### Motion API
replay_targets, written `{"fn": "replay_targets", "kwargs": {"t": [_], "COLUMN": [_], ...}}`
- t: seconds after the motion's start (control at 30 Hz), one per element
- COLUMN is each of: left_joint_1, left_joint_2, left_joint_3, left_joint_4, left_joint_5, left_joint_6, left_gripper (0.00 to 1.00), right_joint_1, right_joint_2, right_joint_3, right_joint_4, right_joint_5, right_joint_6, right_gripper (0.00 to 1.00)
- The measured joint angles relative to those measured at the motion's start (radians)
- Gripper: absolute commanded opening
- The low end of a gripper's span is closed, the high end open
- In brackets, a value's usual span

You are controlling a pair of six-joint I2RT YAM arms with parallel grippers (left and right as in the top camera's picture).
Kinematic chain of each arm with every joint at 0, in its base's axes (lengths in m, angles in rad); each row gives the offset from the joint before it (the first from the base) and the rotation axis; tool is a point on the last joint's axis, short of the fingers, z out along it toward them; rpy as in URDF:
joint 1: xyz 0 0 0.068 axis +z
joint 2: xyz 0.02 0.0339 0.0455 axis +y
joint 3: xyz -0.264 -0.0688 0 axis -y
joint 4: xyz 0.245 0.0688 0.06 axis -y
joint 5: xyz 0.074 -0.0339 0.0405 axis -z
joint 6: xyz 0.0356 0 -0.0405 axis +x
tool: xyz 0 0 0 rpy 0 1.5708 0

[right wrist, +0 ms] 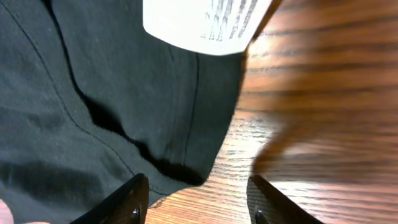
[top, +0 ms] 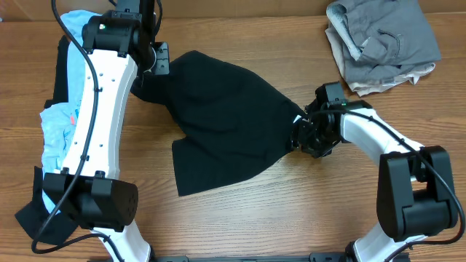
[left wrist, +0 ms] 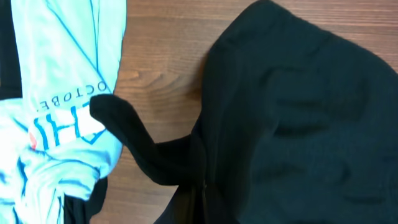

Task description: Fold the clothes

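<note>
Wooden table point(top: 240, 218) bearing the black shirt point(top: 226, 116), stretched between both grippers: the left gripper point(top: 159, 60) clenched, apparently on a corner; the right gripper point(right wrist: 199, 202) released, the shirt's edge lying between its jaws. Closing off-centre could pinch too little cloth, which then slips free.

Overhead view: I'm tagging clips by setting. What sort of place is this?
Likely a robot test bench: a wooden table, two white arms, a black shirt and a grey clothes pile.

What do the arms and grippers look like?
The left arm and right arm have white links and bulky black joint housings. Thin black cables run along the white links. The left gripper and right gripper are black; the right gripper's fingers are dark and tapered.
</note>
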Motion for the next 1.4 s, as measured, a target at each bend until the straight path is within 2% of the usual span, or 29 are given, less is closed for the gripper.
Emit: {"fn": "replay_targets", "kwargs": {"t": [0.3,0.63,0.87,1.13,1.2,1.23,1.3,1.33,1.4], "left_joint_1": [0.000,0.000,0.000,0.000,0.000,0.000,0.000,0.000,0.000], "left_joint_2": [0.000,0.000,0.000,0.000,0.000,0.000,0.000,0.000,0.000], "left_joint_3": [0.000,0.000,0.000,0.000,0.000,0.000,0.000,0.000,0.000], "left_joint_4": [-0.036,-0.071,-0.078,-0.077,-0.076,-0.074,-0.071,-0.071,-0.072], "left_joint_5": [-0.009,-0.023,-0.029,-0.032,-0.032,-0.032,-0.032,-0.032,-0.032], "left_joint_6": [-0.063,-0.080,-0.080,-0.080,-0.080,-0.080,-0.081,-0.080,-0.080], "left_gripper": [0.04,0.04,0.04,0.04,0.04,0.04,0.04,0.04,0.04], "right_joint_1": [0.090,0.214,0.272,0.362,0.362,0.362,0.362,0.362,0.362], "right_joint_2": [-0.015,-0.029,-0.031,-0.031,-0.031,-0.032,-0.032,-0.031,-0.030], "right_joint_3": [-0.053,-0.060,-0.061,-0.064,-0.066,-0.068,-0.072,-0.074,-0.079], "right_joint_4": [0.125,0.037,0.007,0.054,0.064,0.077,0.113,0.124,0.130], "right_joint_5": [-0.003,0.023,0.019,0.023,0.030,0.040,0.064,0.077,0.097], "right_joint_6": [0.057,0.215,0.256,0.267,0.269,0.269,0.263,0.266,0.272], "right_gripper": [0.49,0.50,0.50,0.50,0.42,0.33,0.07,0.04,0.04]}}
